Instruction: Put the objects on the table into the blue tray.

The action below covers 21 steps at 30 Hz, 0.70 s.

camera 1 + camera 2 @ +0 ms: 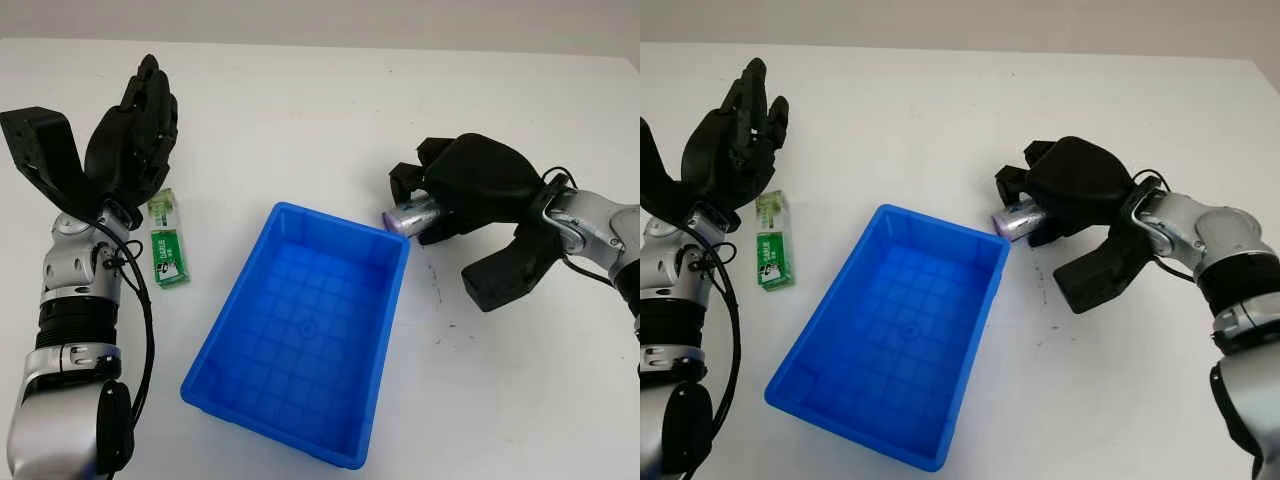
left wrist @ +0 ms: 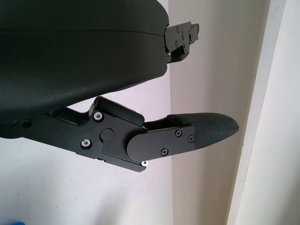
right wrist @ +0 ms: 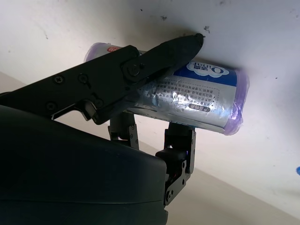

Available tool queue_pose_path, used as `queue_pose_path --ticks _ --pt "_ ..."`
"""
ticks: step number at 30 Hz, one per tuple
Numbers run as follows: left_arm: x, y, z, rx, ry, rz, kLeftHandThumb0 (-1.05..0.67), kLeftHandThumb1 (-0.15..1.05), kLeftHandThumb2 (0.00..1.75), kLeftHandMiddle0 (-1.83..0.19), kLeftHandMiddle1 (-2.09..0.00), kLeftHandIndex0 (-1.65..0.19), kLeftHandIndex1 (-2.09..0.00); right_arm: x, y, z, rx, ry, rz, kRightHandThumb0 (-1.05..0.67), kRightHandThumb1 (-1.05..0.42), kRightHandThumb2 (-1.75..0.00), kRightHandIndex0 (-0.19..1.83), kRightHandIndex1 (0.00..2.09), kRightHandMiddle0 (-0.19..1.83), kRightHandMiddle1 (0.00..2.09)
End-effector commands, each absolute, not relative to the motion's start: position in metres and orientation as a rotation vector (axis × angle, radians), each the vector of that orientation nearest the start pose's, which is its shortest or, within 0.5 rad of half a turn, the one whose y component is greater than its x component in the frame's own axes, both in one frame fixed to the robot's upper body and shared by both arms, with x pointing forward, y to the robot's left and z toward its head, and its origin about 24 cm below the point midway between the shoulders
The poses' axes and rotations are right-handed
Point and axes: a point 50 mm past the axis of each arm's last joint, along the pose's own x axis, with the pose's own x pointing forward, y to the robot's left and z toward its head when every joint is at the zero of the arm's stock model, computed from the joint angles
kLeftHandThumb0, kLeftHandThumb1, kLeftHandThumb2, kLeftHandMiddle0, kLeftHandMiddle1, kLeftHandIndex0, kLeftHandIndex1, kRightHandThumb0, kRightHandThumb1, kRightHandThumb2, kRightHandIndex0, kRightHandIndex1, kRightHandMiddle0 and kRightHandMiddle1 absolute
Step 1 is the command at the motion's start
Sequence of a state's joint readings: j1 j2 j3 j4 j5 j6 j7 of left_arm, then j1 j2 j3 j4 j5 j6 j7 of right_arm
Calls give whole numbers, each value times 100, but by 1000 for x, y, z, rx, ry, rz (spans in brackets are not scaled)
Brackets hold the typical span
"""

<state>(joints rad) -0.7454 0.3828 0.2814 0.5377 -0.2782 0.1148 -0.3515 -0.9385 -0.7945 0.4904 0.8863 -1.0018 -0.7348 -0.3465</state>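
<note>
Black fingers of the right hand (image 1: 1060,195) are curling around a silver-and-purple foil roll (image 3: 187,96), gripping it along its length with one finger (image 3: 154,58) lying across the printed label and two more pressing from the opposite side. That hand is hovering with its palm turned down and its forearm reaching in from the right, wrist bent so the fingers are pointing toward the blue tray (image 1: 250,400). One end of the roll is poking out of the fist, just beside the tray's far right corner and not inside it.

On the other side, the left hand (image 1: 135,135) is standing raised above the table, palm upright and fingertips pointing away from the robot, open and holding nothing. Its forearm is rising steeply from the lower left. Just beside the heel of this hand, on the side facing the tray, a green-and-white packet (image 1: 166,244) is lying flat on the white table (image 1: 300,120), apart from the tray's left wall. The tray is sitting between the two hands, at an angle.
</note>
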Motion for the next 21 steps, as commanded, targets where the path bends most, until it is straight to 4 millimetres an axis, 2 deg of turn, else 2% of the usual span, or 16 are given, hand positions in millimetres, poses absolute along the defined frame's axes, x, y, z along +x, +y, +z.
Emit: queue_pose_path --ticks 1,4,7,11,13,16,19,21 --pt "371 243 179 -46 -209 -138 -76 105 58 19 0 19 0 369 -217 191 -1697 -716 308 -47 -105 -15 109 209 73 209" --pt "371 242 178 -48 -209 -137 -75 105 59 19 0 19 0 369 -212 211 -1584 -784 229 -40 -103 -8 106 209 69 209" --pt "371 242 178 -47 -210 -136 -74 105 60 19 0 19 0 370 -205 237 -1489 -846 162 -41 -104 -10 102 209 67 209" --pt "372 242 178 -49 -207 -137 -74 105 60 19 0 19 0 369 -191 270 -1227 -901 125 -42 -105 -19 111 209 81 209" --pt "372 241 178 -50 -205 -138 -74 105 60 19 0 19 0 367 -183 282 -1095 -916 149 -40 -105 -21 123 209 92 209" --pt "372 240 178 -49 -205 -140 -75 105 60 19 0 19 0 363 -171 291 -954 -928 206 -39 -105 -22 134 209 102 209" --pt "372 239 178 -48 -207 -136 -75 105 60 19 0 19 0 354 -158 293 -862 -943 264 -42 -105 -27 129 209 85 209" --pt "372 239 177 -40 -208 -135 -75 105 60 19 0 19 0 347 -147 292 -807 -948 324 -43 -105 -31 131 209 89 209"
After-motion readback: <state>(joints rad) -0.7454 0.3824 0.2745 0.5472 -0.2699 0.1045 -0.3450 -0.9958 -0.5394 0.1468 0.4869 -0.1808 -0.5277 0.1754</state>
